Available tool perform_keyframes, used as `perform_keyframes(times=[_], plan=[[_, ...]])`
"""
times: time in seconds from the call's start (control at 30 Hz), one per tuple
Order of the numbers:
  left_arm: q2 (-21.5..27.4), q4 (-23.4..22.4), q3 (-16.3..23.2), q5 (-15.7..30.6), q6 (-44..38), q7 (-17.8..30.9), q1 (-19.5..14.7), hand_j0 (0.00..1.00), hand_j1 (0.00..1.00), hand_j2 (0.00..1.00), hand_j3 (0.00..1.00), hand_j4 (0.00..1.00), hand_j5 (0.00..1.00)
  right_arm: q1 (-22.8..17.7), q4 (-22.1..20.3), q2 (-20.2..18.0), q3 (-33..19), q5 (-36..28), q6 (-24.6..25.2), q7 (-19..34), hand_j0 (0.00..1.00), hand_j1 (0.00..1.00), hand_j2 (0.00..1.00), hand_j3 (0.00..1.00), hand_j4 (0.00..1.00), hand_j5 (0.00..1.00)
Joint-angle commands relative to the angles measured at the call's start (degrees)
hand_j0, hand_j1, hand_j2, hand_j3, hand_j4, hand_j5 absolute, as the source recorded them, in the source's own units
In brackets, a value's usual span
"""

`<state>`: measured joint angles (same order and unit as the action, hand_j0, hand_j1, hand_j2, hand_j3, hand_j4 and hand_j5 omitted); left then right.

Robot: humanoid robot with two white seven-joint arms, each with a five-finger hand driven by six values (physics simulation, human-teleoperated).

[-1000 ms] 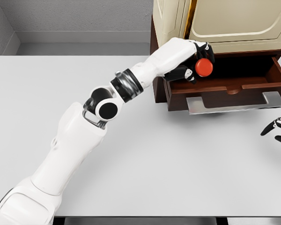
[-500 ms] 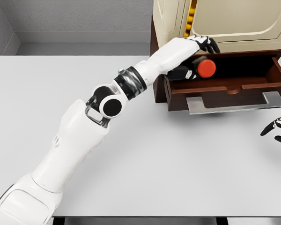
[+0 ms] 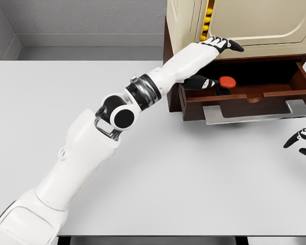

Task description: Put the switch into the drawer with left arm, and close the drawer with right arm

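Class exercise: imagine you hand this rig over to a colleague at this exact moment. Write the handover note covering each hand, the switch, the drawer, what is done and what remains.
Left hand: fingers spread, holding nothing, above the open drawer at its left end.
Right hand: at the right edge of the table, fingers relaxed, holding nothing, apart from the drawer.
Switch: red-topped, inside the drawer's left part.
Drawer: pulled out of the cabinet, metal handle facing the robot.
Done: switch is in the drawer.
Left: pull the left arm clear, then push the drawer shut with the right hand.
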<state>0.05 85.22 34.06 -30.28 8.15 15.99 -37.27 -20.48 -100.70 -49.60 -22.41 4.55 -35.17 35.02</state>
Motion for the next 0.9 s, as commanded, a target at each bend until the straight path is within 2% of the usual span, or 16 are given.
perform_keyframes(times=[0.0, 0.17, 0.23, 0.3, 0.33, 0.37, 0.4, 0.5, 0.53, 0.57, 0.6, 0.63, 0.7, 0.73, 0.8, 0.87], plan=[[-0.05, -0.58, 0.13, -2.86, 0.28, -0.96, 0.0, 0.78, 0.78, 0.78, 0.78, 0.78, 0.78, -0.09, -0.02, -0.06, 0.0, -0.42, 0.17, -0.02, 0.55, 0.55, 0.55, 0.55, 0.55, 0.55], [-0.05, -0.32, 1.01, -2.77, 0.46, -0.96, 0.09, 0.82, 0.82, 0.82, 0.82, 0.82, 0.82, -0.18, -0.02, -0.06, 0.0, -0.42, 0.17, -0.02, 0.55, 0.55, 0.55, 0.55, 0.55, 0.55], [-0.05, 1.26, 0.92, -2.16, 0.72, -0.96, 0.35, 0.94, 0.94, 0.94, 0.94, 0.94, 0.94, -0.26, -0.02, -0.06, 0.0, -0.42, 0.17, -0.02, 0.55, 0.55, 0.55, 0.55, 0.55, 0.55], [-0.05, 3.37, 1.1, 2.24, 0.81, -0.79, 0.44, 0.95, 0.95, 0.95, 0.95, 0.95, 0.95, -0.26, -0.02, -0.06, 0.0, -0.42, 0.17, -0.02, 0.55, 0.55, 0.55, 0.55, 0.55, 0.55], [-0.05, 4.08, 1.1, 2.85, 0.72, 0.09, 0.44, 0.95, 0.95, 0.95, 0.95, 0.95, 0.95, -0.26, -0.02, -0.06, 0.0, -0.42, 0.17, -0.02, 0.55, 0.55, 0.55, 0.55, 0.55, 0.55], [-0.05, 5.66, 1.01, 5.84, 0.29, 4.39, 0.44, 0.95, 0.95, 0.95, 0.95, 0.95, 0.95, -0.26, -0.02, -0.06, 0.0, -0.42, 0.17, -0.02, 0.55, 0.55, 0.55, 0.55, 0.55, 0.55], [-0.05, 6.1, 1.01, 7.95, -0.07, 6.59, 0.35, 0.95, 0.95, 0.95, 0.95, 0.95, 0.95, -0.26, -0.02, -0.06, 0.0, -0.42, 0.17, -0.02, 0.55, 0.55, 0.55, 0.55, 0.55, 0.55], [-0.05, 7.51, 1.01, 11.64, -2.09, 7.3, 0.61, 0.95, 0.95, 0.95, 0.95, 0.95, 0.95, -0.35, -0.02, -0.06, 0.0, -0.42, 0.17, -0.02, 0.55, 0.55, 0.55, 0.55, 0.55, 0.55], [-0.05, 7.68, 1.01, 14.62, -2.18, 7.39, 0.97, 0.95, 0.95, 0.95, 0.95, 0.95, 0.95, -0.35, -0.02, -0.06, 0.0, -0.42, 0.17, -0.02, 0.55, 0.55, 0.55, 0.55, 0.55, 0.55], [-0.05, 9.52, 1.01, 19.54, -4.8, 7.48, 0.97, 0.95, 0.95, 0.95, 0.95, 0.95, 0.95, -0.62, -0.02, 0.03, 0.0, -0.42, 0.17, -0.02, 0.55, 0.55, 0.55, 0.55, 0.55, 0.55], [-0.05, 12.06, 0.92, 24.45, -10.67, 7.65, 0.88, 0.95, 0.95, 0.95, 0.95, 0.95, 0.95, -0.62, -0.02, 0.03, 0.0, -0.42, 0.17, -0.02, 0.55, 0.55, 0.55, 0.55, 0.55, 0.55], [-0.05, 14.45, 0.57, 31.06, -19.39, 9.93, -0.26, 0.95, 0.95, 0.95, 0.95, 0.95, 0.95, -0.62, -0.02, 0.03, 0.0, -0.42, 0.17, -0.02, 0.55, 0.55, 0.55, 0.55, 0.55, 0.55], [-0.05, 14.98, -0.04, 35.19, -25.55, 10.9, -1.84, 0.95, 0.95, 0.95, 0.95, 0.95, 0.95, -0.62, -0.02, -0.06, 0.0, -0.42, 0.17, -0.02, 0.55, 0.55, 0.55, 0.55, 0.55, 0.55], [-0.05, 14.98, -1.35, 38.96, -28.36, 11.08, -1.93, 0.95, 0.95, 0.95, 0.95, 0.95, 0.95, -0.7, -0.02, -0.06, 0.0, -0.42, 0.17, -0.02, 0.55, 0.55, 0.55, 0.55, 0.55, 0.55], [1.0, 14.98, -1.71, 43.72, -36.27, 11.87, -3.08, 0.95, 0.95, 0.95, 0.95, 0.95, 0.95, -0.7, -0.02, 0.03, 0.0, -0.42, 0.17, -0.02, 0.55, 0.55, 0.55, 0.55, 0.55, 0.55], [1.36, 14.98, -1.89, 44.51, -43.15, 12.31, -3.16, 0.95, 0.95, 0.95, 0.95, 0.95, 0.95, -0.62, -0.02, -0.06, -0.09, -0.42, 0.17, -0.02, 0.55, 0.55, 0.55, 0.55, 0.55, 0.55]])
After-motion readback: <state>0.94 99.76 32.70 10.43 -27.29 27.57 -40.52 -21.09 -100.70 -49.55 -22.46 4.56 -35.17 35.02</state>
